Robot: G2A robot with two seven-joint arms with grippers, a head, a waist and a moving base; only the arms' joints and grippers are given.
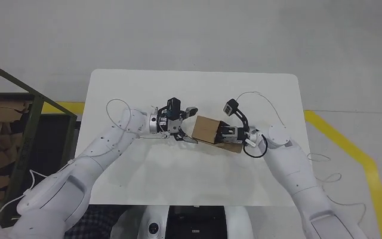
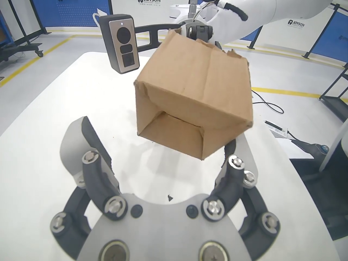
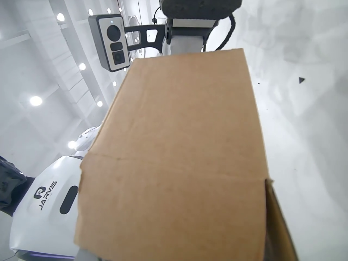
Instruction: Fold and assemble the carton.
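Note:
A brown carton (image 1: 209,128) hangs tilted a little above the white table (image 1: 149,179), near its middle. In the left wrist view the carton (image 2: 195,90) turns an open end with folded-in flaps toward my left gripper (image 2: 161,139). That gripper (image 1: 191,125) stands open just short of the end, its fingers (image 2: 87,137) spread wider than the box and not touching it. My right gripper (image 1: 230,132) is shut on the carton's far end, mostly hidden behind the cardboard. A flat carton (image 3: 176,150) panel covers the right wrist view.
A thin white cable (image 1: 262,95) loops over the table's back right part. A dark rack (image 1: 36,119) stands beside the table's left edge. Bare tabletop lies in front of and behind the carton.

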